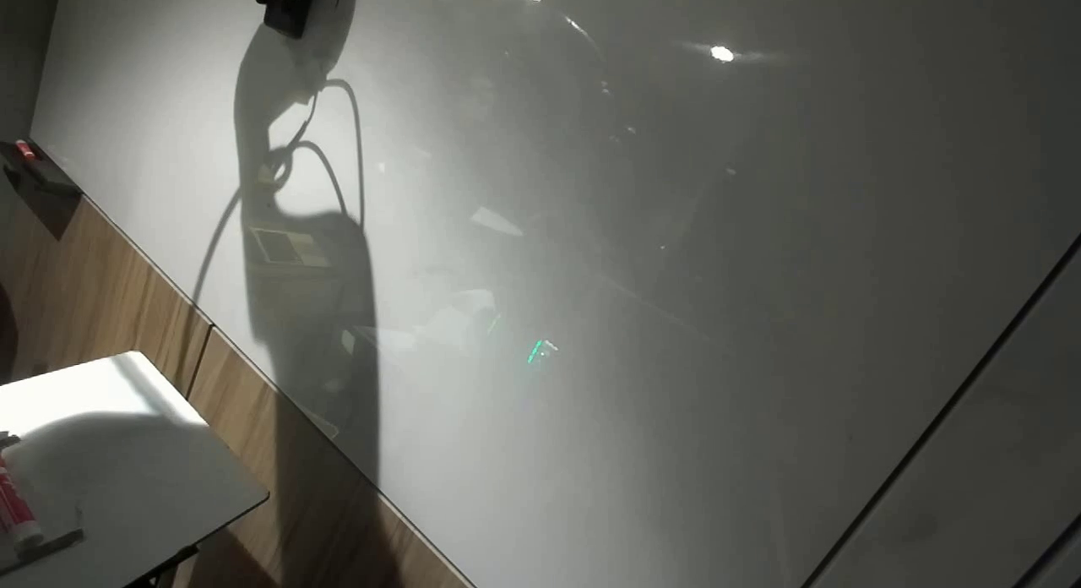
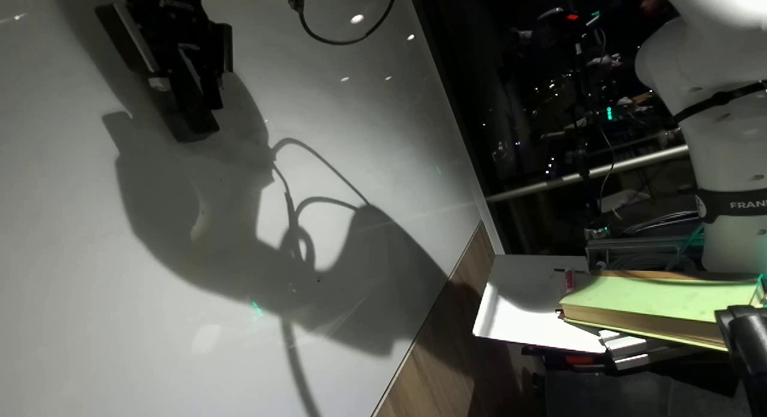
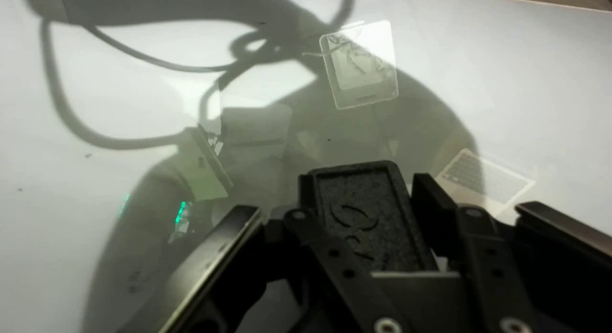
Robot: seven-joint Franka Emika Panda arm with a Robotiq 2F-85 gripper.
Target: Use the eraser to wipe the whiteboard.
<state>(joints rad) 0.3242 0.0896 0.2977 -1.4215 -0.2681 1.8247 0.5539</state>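
The whiteboard [image 1: 549,453] is a large glossy grey-white panel with lamp reflections and a broad arm shadow; it also fills much of the other views [image 2: 72,255] [image 3: 57,237]. Only small dark specks and a faint smudge show on it. My gripper [image 3: 366,194] is shut on the eraser [image 3: 370,223], a dark grey oblong block with its far end toward the board. In an exterior view the gripper [image 2: 186,87] holds the eraser [image 2: 195,126] at the upper left, close to the board; I cannot tell if it touches. Elsewhere only the dark gripper end [image 1: 287,9] shows at the top edge.
A small white table [image 1: 127,461] [image 2: 521,315] stands below the board with a red-and-white marker [image 1: 15,503] on it. A yellow-green box [image 2: 659,297] lies beside the robot's base [image 2: 734,165]. A wooden panel [image 1: 245,377] borders the board. A cable loop [image 2: 347,42] hangs near the arm.
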